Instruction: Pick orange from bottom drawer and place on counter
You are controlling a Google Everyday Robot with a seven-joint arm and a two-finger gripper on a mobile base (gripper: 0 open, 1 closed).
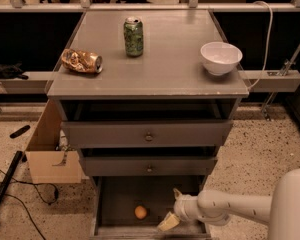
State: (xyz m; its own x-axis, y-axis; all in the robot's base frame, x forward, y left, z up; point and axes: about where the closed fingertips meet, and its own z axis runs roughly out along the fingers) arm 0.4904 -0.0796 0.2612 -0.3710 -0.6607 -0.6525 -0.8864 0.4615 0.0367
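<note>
The orange (pixel 140 212) is a small round fruit lying on the dark floor of the open bottom drawer (pixel 120 196), near its front middle. My gripper (pixel 172 208) reaches in from the right over the drawer's right part, a short way right of the orange and not touching it. Its two pale fingers are spread apart, one pointing up and one down to the front, and nothing is between them. The counter (pixel 160 64) is the flat grey top of the cabinet above.
On the counter stand a green can (pixel 133 36), a shiny gold-brown crushed can (pixel 81 61) at the left and a white bowl (pixel 220 57) at the right. Two knobbed drawers (pixel 148 134) sit slightly pulled out above the bottom one. A cardboard box (pixel 51 154) stands at the left.
</note>
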